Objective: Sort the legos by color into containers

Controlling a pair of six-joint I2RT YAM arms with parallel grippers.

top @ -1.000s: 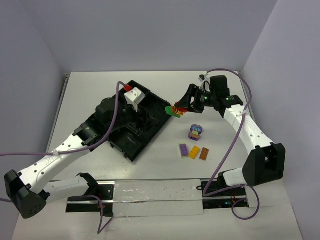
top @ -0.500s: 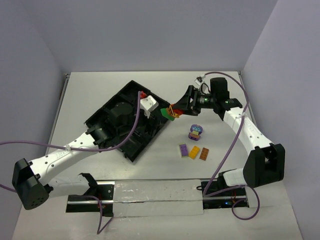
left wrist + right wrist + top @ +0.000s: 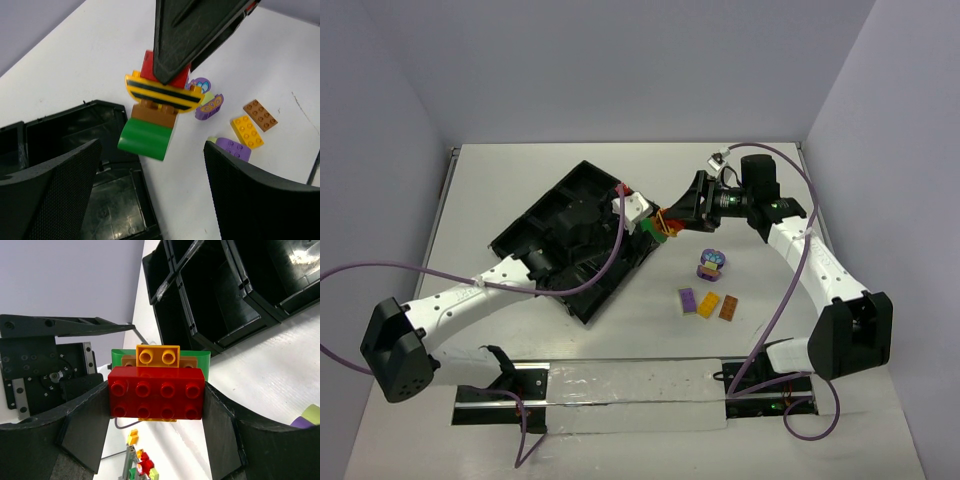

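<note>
- My right jaws are clamped partway shut on the red brick (image 3: 156,392) at the top of a stack (image 3: 156,107), held in the air just off the right edge of the tray (image 3: 565,195).
- My left jaws stand wide open and hold nothing. Their fingers (image 3: 50,195) sit either side of the stack's green piece (image 3: 146,137), not touching it.
- Risk: only the red brick is gripped. If I pull on the green end at an angle, I judge the stack may split at the wrong joint and drop pieces onto the worktop.
- Risk: if my left jaws close too high, they could catch the striped yellow piece (image 3: 162,95) or the brown layer (image 3: 159,111) as well as the green.
- Risk: a hard tug might twist the red brick out of my right jaws.
- Risk: both sets of jaws are near each other and the tray wall, so a knock is possible.
- Count, stack: four pieces, namely red, striped yellow, brown and green.
- Count, loose on the worktop: one purple brick (image 3: 688,300), one orange-yellow brick (image 3: 708,305), one brown brick (image 3: 729,307) and two rounded purple pieces joined by a yellow-green one.
- Count, tray: one. My left arm hides part of it, so I cannot count its sections.
</note>
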